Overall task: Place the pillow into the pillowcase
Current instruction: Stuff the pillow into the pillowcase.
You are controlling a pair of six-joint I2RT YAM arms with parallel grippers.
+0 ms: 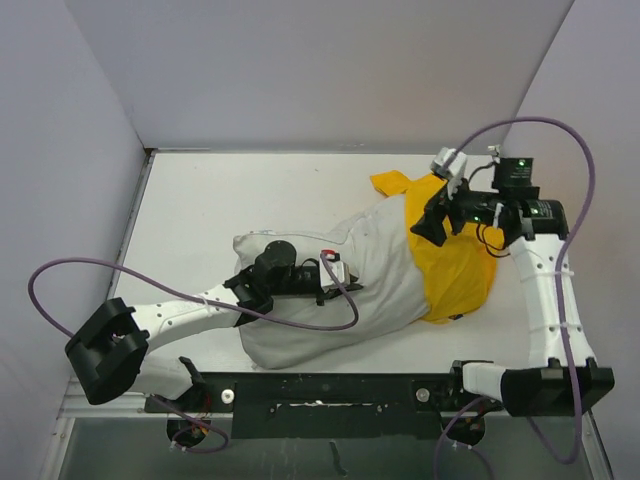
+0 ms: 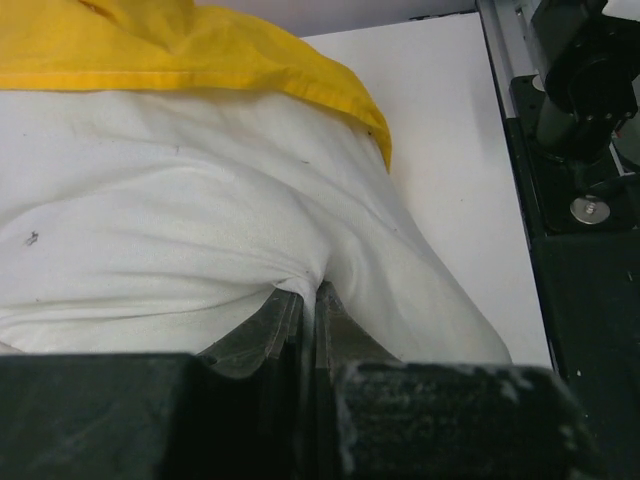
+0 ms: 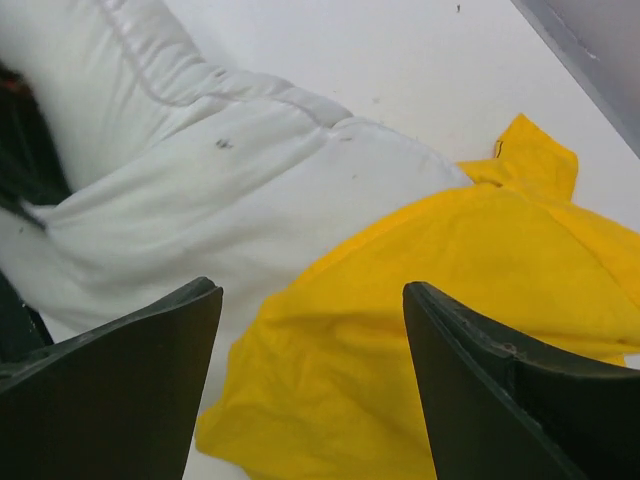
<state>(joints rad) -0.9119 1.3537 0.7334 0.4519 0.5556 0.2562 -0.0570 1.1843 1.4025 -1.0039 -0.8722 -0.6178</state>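
Note:
The white pillow (image 1: pixel 330 300) lies across the middle of the table, its right end tucked under the yellow pillowcase (image 1: pixel 455 270). My left gripper (image 1: pixel 335 275) rests on the pillow and is shut on a pinched fold of its white fabric (image 2: pixel 300 285). Yellow cloth (image 2: pixel 200 50) crosses the top of the left wrist view over the pillow (image 2: pixel 180 230). My right gripper (image 1: pixel 432 222) hovers above the pillowcase edge, open with nothing between its fingers. In the right wrist view the pillowcase (image 3: pixel 420 330) lies below its open gripper (image 3: pixel 312 300), with the pillow (image 3: pixel 200 190) to the left.
White walls enclose the table on three sides. A black rail (image 1: pixel 330 392) holding the arm bases runs along the near edge. Purple cables (image 1: pixel 100 275) loop from both arms. Bare white tabletop (image 1: pixel 260 190) lies behind the pillow.

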